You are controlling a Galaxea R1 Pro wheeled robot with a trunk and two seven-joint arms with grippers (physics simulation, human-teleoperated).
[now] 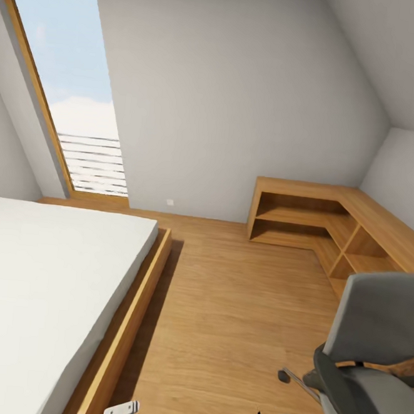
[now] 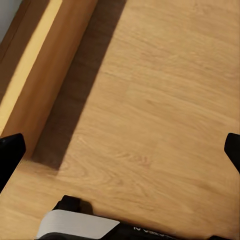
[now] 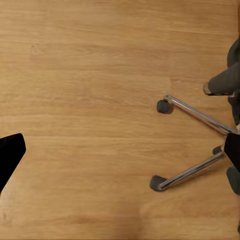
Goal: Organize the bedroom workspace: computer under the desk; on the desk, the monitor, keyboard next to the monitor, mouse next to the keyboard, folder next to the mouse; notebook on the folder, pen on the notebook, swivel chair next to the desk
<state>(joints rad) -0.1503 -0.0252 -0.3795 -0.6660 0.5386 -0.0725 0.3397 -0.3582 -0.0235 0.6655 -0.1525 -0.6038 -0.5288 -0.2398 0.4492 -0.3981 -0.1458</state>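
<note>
We roll in with both the left gripper [image 2: 120, 150] and the right gripper [image 3: 122, 150] spread wide and empty, the swivel chair [image 1: 373, 347] just beyond our right fingers [image 3: 10, 152], so we square up before reaching.

No text can be read with any certainty. In the left wrist view, a few pale letter-like marks sit on the dark arm part [image 2: 150, 231] at the lower edge of the frame, too small and cut off to make out.
</note>
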